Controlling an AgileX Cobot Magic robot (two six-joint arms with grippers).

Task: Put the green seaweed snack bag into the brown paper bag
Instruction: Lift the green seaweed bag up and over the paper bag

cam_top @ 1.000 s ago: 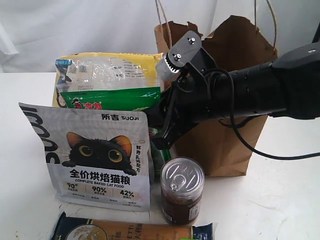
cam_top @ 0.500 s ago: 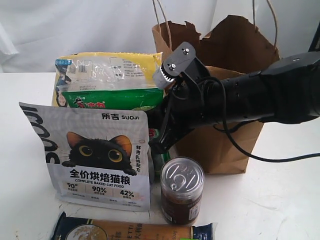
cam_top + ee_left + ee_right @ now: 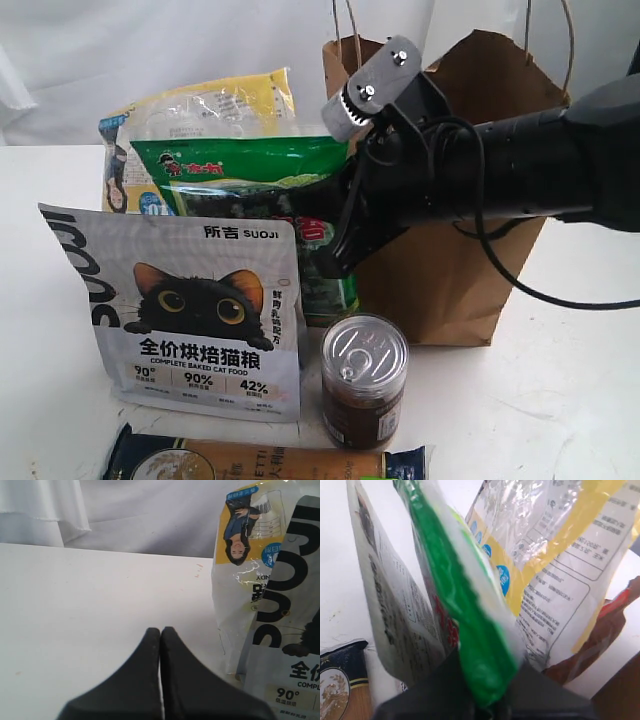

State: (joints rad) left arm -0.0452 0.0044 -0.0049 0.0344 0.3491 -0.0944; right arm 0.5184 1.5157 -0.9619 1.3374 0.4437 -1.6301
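**Setting.** A white table point(image 3: 580, 400) with a smooth matt top fills the lower half of the exterior view and runs out of the frame at the left, right and bottom. Its far edge meets a white cloth backdrop point(image 3: 150, 50) that spans the upper part of the frame. The backdrop hangs in soft folds, most marked at the upper left, and the left wrist view shows a hemmed fold of it resting at the table's far edge. Light is even and diffuse, leaving only faint, soft-edged shadows on the tabletop.
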